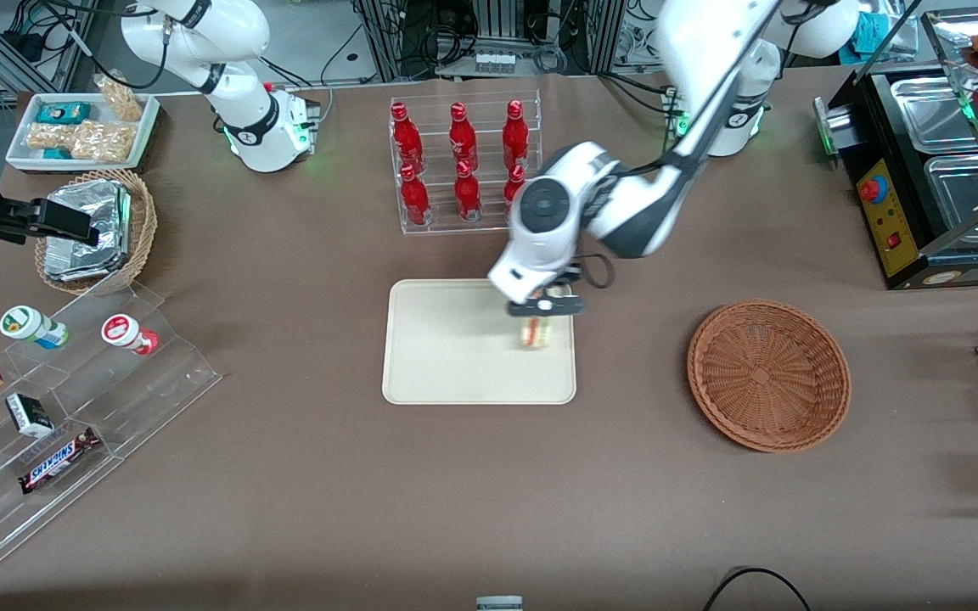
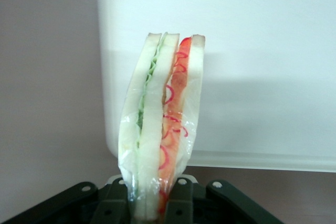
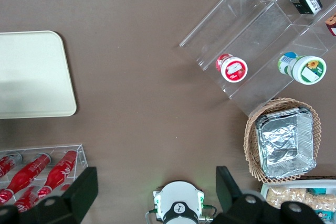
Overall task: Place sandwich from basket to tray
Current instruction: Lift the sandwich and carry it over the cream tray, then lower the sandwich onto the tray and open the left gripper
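- Because my own wrist and arm hang over it in the front view, my gripper (image 1: 544, 307) is mostly hidden there; only the sandwich (image 1: 536, 332) peeks out below it, blurred, over the tray (image 1: 438, 356) at the edge nearest the basket (image 1: 768, 374) (which holds nothing).
- In the left wrist view, my claw (image 2: 157, 203) is clenched on the sandwich (image 2: 160, 124), its pinched end cut off between my fingers (image 2: 181, 200); its long axis runs straight away from my wrist, layers edge-on, over the tray (image 2: 252, 77) corner.
- The right wrist view shows a bare end of the tray (image 3: 31, 74).
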`<act>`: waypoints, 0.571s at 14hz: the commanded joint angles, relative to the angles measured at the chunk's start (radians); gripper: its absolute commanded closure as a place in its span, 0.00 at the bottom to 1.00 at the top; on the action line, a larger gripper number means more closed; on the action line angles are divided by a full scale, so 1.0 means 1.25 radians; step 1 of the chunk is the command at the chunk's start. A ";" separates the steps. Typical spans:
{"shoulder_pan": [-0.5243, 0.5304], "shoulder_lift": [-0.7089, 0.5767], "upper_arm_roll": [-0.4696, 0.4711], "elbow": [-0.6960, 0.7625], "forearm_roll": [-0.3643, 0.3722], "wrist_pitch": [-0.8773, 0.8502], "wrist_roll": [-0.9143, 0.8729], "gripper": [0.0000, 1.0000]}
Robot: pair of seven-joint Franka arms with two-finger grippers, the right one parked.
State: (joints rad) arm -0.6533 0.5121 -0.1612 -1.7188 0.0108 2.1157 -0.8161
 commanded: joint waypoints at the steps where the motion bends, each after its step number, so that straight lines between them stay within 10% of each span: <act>1: -0.058 0.092 0.012 0.105 0.013 -0.017 -0.040 0.75; 4: -0.076 0.146 0.012 0.179 0.012 -0.016 -0.091 0.73; 8: -0.079 0.223 0.012 0.280 0.011 -0.009 -0.238 0.45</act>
State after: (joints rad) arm -0.7401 0.7309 -0.1534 -1.4629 0.0123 2.1175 -1.0350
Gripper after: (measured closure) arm 0.581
